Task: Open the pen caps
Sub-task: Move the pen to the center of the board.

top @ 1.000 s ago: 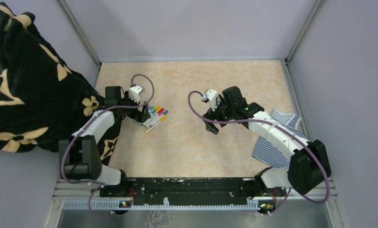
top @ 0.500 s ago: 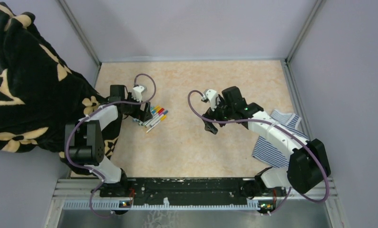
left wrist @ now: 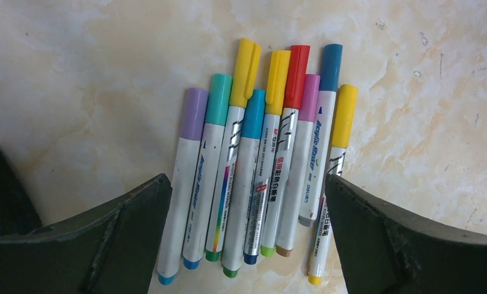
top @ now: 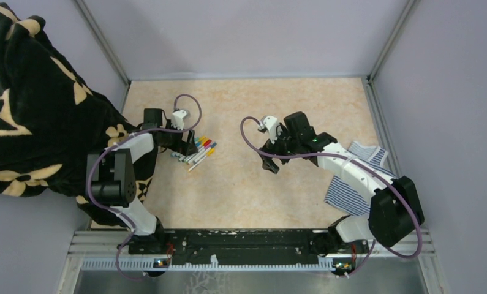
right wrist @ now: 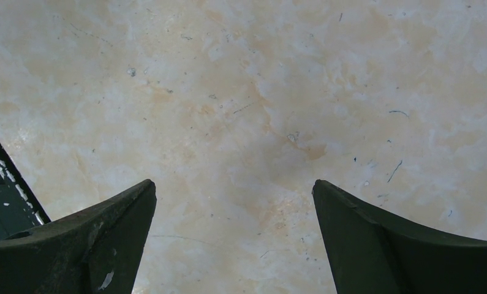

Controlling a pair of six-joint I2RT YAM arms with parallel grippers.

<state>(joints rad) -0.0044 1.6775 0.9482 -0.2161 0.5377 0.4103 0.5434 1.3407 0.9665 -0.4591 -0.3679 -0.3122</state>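
We find the pens (left wrist: 259, 177) lying side by side and touching in one bundle on the table (right wrist: 259, 92), left of centre in the overhead view. Each of the pen caps (left wrist: 271, 86) is seated on its barrel, coloured ends pointing away from the left wrist camera; by our judgement none is opened yet. The left end effector (left wrist: 245, 184) hangs over the tail ends of the bundle with its jaws spread wide, holding nothing and straddling nearly the whole row. We cannot tell whether it touches the table. The right end effector (right wrist: 233, 184) is likewise spread wide and empty, over bare table, well apart from the pens. We assess the step in hand as singling out one pen. A wide closure here would gather several barrels, so we recommend shifting to an outer pen, such as the one with the yellow-orange cap (left wrist: 345, 107) at the edge. The jaws should narrow and take the barrel at mid-length, leaving the cap exposed. The right end effector should then grip the cap alone and pull straight along the pen's axis. Round barrels may roll; closure should be slow.
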